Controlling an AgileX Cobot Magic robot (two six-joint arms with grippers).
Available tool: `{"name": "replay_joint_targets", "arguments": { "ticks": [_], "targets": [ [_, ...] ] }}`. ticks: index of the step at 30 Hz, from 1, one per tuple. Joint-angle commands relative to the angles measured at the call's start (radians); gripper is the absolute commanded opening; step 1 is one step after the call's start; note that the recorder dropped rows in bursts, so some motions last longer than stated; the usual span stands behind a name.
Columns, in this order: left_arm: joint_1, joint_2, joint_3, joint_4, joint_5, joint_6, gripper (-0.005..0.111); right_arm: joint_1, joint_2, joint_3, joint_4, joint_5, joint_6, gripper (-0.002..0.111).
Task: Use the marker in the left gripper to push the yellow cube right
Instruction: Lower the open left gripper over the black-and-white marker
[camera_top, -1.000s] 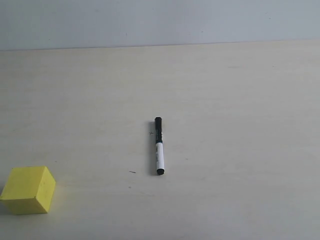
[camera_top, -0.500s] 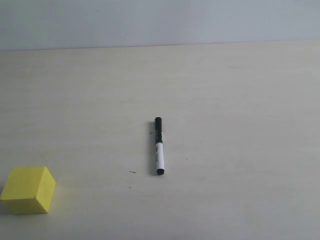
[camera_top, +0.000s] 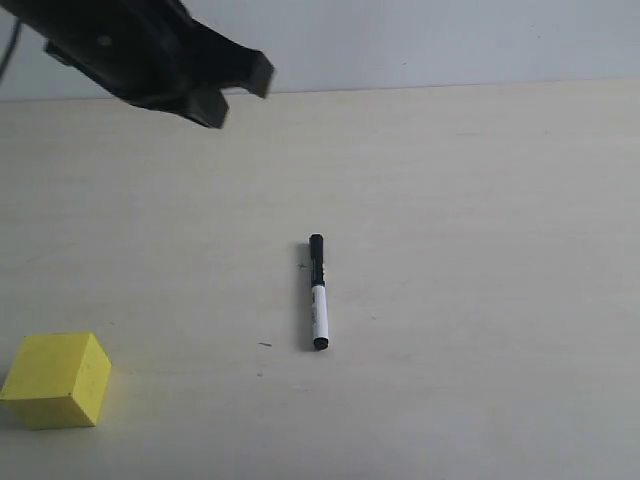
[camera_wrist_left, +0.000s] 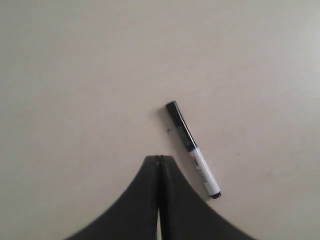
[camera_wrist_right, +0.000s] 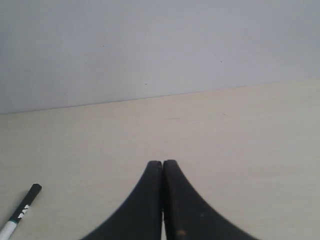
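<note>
There is one marker (camera_top: 318, 292) and one yellow cube (camera_top: 58, 380), the single block in view. One surface (camera_top: 480, 200) carries both. Two claws show: one left claw (camera_wrist_left: 159, 160), one right claw (camera_wrist_right: 162, 164).

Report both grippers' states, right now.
Left gripper: closed, empty; the marker is not in it.
Right gripper: closed, holding nothing.

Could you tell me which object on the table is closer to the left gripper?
The marker: it shows just past the left gripper in the left wrist view, while the yellow cube falls outside that view.
</note>
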Motion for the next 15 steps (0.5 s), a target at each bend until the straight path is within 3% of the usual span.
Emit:
{"name": "replay_joint_targets", "arguments": {
  "ticks": [1,9,15],
  "targets": [
    [-0.07,0.146,-0.099,0.0,0.062,-0.015,0.009,-0.003,-0.006,0.005,-0.004,-0.006,-0.003,0.0],
    [-0.086,0.266,-0.173,0.0,0.076,-0.203,0.058,-0.003,-0.006,0.005,-0.004,-0.006,-0.003,0.0],
    [-0.086,0.334,-0.175,-0.129,0.08,-0.297,0.061,-0.003,-0.006,0.005,-0.004,-0.006,-0.003,0.0]
  ]
}}
